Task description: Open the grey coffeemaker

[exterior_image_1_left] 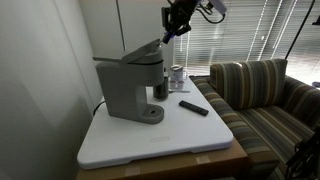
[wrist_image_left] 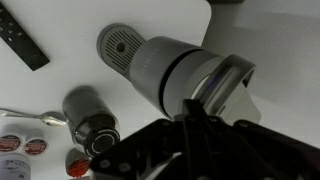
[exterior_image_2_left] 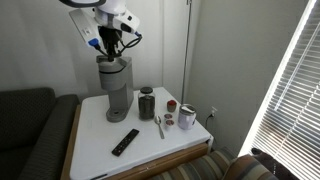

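One grey coffeemaker point(exterior_image_1_left: 128, 88) stands on the white table point(exterior_image_1_left: 190, 135), lid point(exterior_image_1_left: 135, 52) tilted up, the gripper point(exterior_image_1_left: 170, 35) fully closed at the lid's raised tip; whether it pinches anything I cannot tell.

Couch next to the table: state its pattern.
The couch is striped in tan, brown and darker bands, clearest in an exterior view.

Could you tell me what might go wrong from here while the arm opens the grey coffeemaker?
1. The gripper is shut at the tip of the partly raised lid. It could slip off, and the lid might drop shut.
2. Pulling further could tilt or drag the grey coffeemaker, which might then knock the dark jar standing close beside it.
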